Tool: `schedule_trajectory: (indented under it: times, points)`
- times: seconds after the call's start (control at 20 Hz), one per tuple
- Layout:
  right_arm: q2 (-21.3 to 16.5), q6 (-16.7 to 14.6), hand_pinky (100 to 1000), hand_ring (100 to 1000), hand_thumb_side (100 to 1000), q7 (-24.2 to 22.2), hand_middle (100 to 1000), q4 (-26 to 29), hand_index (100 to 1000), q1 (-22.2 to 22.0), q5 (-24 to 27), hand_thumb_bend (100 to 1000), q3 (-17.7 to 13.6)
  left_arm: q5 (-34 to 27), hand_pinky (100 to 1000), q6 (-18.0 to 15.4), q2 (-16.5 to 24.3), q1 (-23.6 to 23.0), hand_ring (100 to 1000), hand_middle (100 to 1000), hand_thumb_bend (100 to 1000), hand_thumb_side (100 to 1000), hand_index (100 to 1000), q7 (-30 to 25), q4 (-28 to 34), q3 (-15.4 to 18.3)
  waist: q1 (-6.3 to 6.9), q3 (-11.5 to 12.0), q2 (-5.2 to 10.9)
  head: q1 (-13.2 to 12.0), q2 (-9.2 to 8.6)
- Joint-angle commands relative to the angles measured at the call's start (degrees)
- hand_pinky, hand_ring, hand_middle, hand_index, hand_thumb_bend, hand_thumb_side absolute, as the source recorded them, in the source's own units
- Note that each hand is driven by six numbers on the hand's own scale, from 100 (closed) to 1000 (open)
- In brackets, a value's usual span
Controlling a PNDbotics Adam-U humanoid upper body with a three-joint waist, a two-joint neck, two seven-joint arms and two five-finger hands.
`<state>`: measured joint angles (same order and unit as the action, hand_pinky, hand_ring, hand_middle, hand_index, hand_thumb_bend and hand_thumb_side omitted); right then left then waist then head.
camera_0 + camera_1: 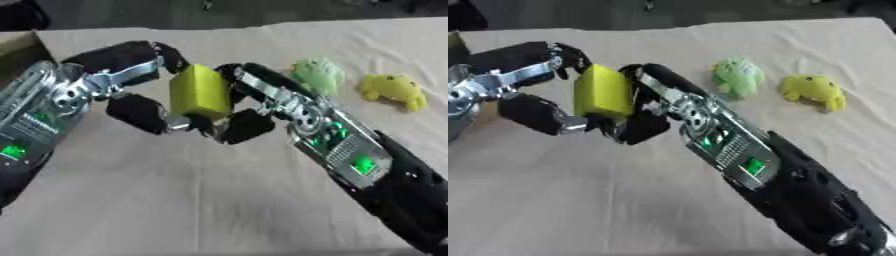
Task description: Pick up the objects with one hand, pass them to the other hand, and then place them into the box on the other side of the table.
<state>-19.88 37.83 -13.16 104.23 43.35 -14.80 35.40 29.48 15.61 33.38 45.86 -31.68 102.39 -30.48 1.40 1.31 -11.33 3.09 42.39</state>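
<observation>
Showing a box (pixel 19 47) corner, both the left and right eye views.

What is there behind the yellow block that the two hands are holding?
Behind the yellow block lie the beige cloth and, farther right, a green toy and a yellow toy. The left hand and right hand cover the cloth beneath it.

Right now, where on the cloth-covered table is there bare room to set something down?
The near stretch of the tan cloth, below both arms, is bare, as is the far strip behind the toys. It is crowded at centre, where the left hand and right hand meet around the yellow block, and at far right by the pale green plush toy and yellow plush toy.
</observation>
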Motion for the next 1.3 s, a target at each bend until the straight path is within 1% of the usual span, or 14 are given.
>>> schedule_trajectory:
  times: [0.05,0.3,0.35,0.4,0.5,0.6,0.7,0.75,0.8,0.85,0.95,1.05,1.15,1.3]
  points:
    - [-0.1,-0.1,759,540,186,-0.2,468,1.2,508,1.0,0.2,100,-0.3,-0.6,717,0.2,0.5,0.9,801,719,330,531,801,1.0,0.1,0.6,0.02,0.0,1.25,-0.2,-0.5]
    - [-0.1,-0.1,758,540,188,-0.2,469,1.2,509,0.9,0.3,100,-0.4,-1.8,681,0.4,0.3,0.7,770,675,232,469,766,2.6,0.1,0.5,0.03,-0.1,1.22,-0.1,-0.45]
    - [-0.1,-0.1,758,540,188,-0.2,469,1.2,509,0.9,0.3,100,-0.4,-2.0,672,0.4,0.2,0.7,761,659,194,449,750,2.9,0.0,0.5,0.03,-0.1,1.22,-0.1,-0.43]
    - [-0.1,-0.1,758,540,188,-0.2,469,1.2,509,0.8,0.3,100,-0.4,-2.3,671,0.5,0.2,0.7,759,656,184,444,746,3.2,0.0,0.5,0.03,-0.1,1.22,-0.1,-0.41]
    - [-0.1,-0.1,759,541,189,-0.2,470,1.2,510,0.8,0.3,100,-0.4,-2.8,659,0.5,0.2,0.7,747,636,105,390,717,3.8,0.0,0.5,0.03,-0.1,1.22,-0.1,-0.39]
    - [-0.2,-0.1,759,544,194,-0.2,473,1.1,515,0.8,0.1,100,-0.4,-3.4,647,0.6,0.3,0.6,736,618,100,344,695,4.2,0.0,0.5,0.02,-0.1,1.23,-0.1,-0.39]
    - [-0.2,0.0,763,558,214,-0.1,496,1.0,547,0.7,0.0,100,-0.6,-4.1,634,0.7,0.3,0.6,722,600,100,319,671,4.6,0.1,0.5,0.02,0.0,1.22,-0.1,-0.43]
    - [-0.2,0.1,770,577,225,0.0,521,1.0,582,0.7,0.0,100,-0.7,-4.4,626,0.7,0.4,0.5,711,588,100,317,655,4.8,0.1,0.6,0.02,0.0,1.22,-0.2,-0.44]
    - [-0.2,0.2,780,603,246,0.2,557,0.9,634,0.6,0.0,126,-0.8,-4.7,620,0.8,0.4,0.5,703,577,100,314,639,5.1,0.1,0.6,0.01,0.0,1.22,-0.2,-0.45]
    - [-0.3,0.3,790,630,268,0.4,598,0.9,678,0.6,0.1,181,-0.8,-5.0,614,0.8,0.5,0.4,694,565,100,319,617,5.3,0.1,0.6,0.01,0.0,1.22,-0.2,-0.47]
    - [-0.4,0.3,797,655,293,0.7,652,0.8,725,0.5,0.1,234,-0.9,-5.4,604,0.9,0.7,0.3,680,546,100,306,587,5.5,0.1,0.6,0.02,0.0,1.22,-0.2,-0.5]
    - [-0.4,0.1,802,671,305,0.7,687,0.8,747,0.5,0.1,259,-0.8,-5.7,598,1.0,0.8,0.3,670,531,100,298,559,5.7,0.1,0.6,0.02,0.0,1.21,-0.2,-0.53]
    - [-0.5,-0.1,806,687,315,0.5,712,0.7,769,0.4,-0.3,290,-0.7,-5.9,594,1.1,0.9,0.2,663,522,100,290,550,5.7,0.0,0.6,0.02,0.0,1.21,-0.2,-0.51]
    - [-0.7,-0.5,808,696,316,0.0,726,0.6,791,0.3,-0.8,316,-0.8,-5.9,588,1.4,1.2,0.0,653,508,100,275,535,5.9,-0.1,0.8,0.03,0.0,1.21,-0.3,-0.53]
